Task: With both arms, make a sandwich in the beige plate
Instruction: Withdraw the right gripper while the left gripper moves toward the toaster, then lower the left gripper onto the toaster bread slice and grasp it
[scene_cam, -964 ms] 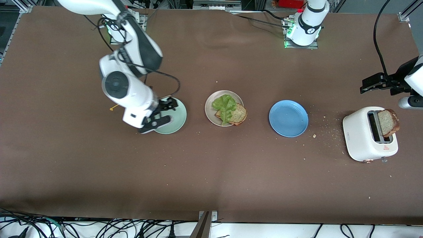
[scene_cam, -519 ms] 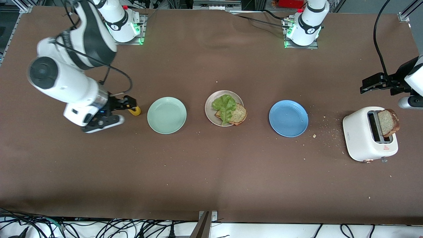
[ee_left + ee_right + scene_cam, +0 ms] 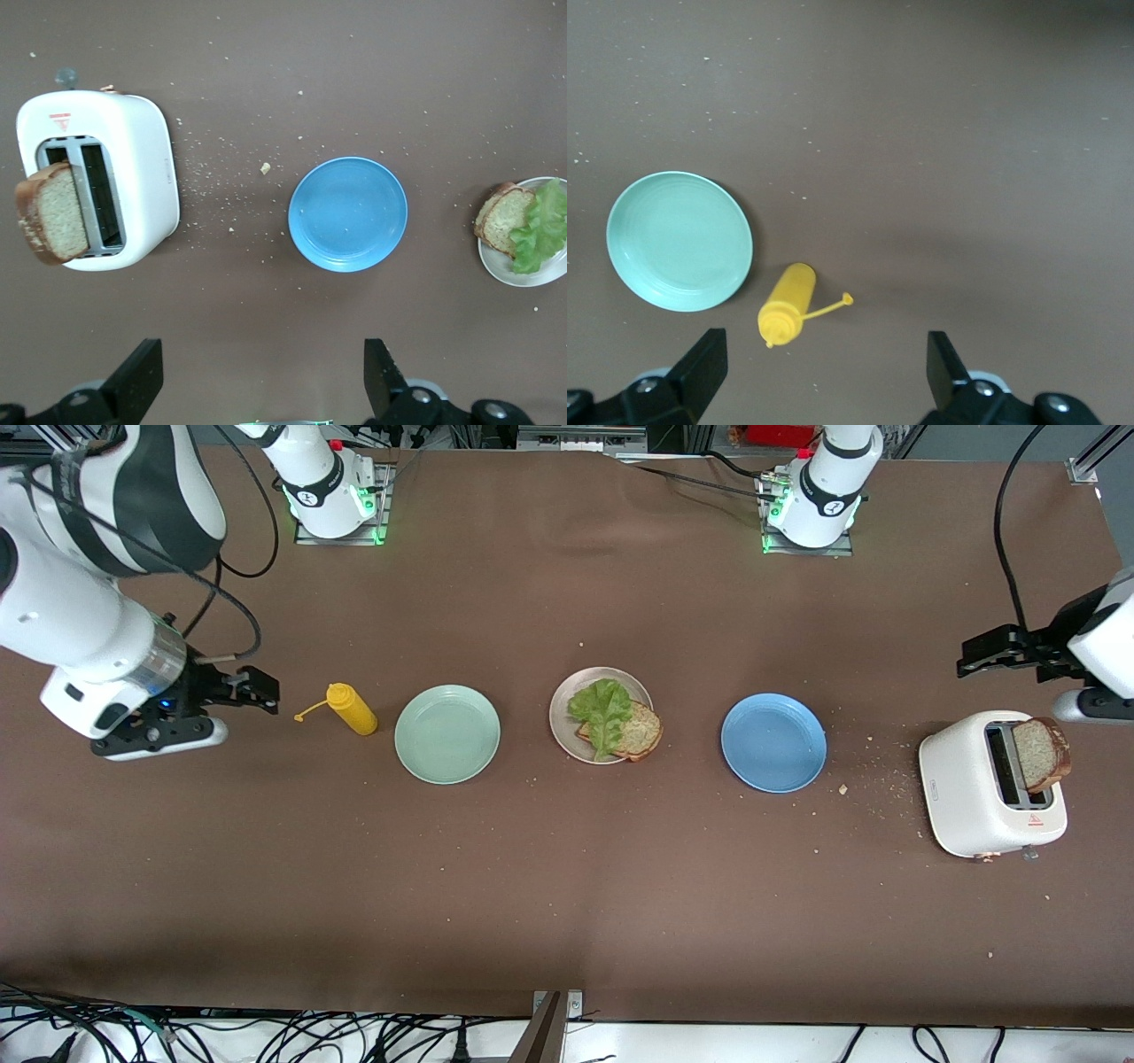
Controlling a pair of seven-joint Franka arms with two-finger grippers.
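Front view: three plates are laid in a row between a yellow squeeze bottle (image 3: 352,708) at the right arm's end of the table and a white toaster (image 3: 988,784) at the left arm's end. The mint-green plate (image 3: 447,734) and the blue plate (image 3: 773,743) are seen bare. The beige plate (image 3: 567,710), between them, is occupied by one slice of wholegrain toast (image 3: 640,732) with a lettuce leaf (image 3: 602,708) draped over it; the sandwich is judged unfinished, no top slice being on it. A second slice (image 3: 1041,754) is lodged in one toaster slot, leaning outward over the toaster's edge; the other slot is empty. The right gripper (image 3: 257,691) is held over bare table beside the bottle, fingers spread wide, nothing gripped. The left gripper (image 3: 983,652) is held above the table near the toaster, fingers likewise wide and empty. Risks noted: the tilted slice could be knocked off by a careless approach, crumbled by a hard pinch, or set down askew so that the leaf is dragged off the plate.
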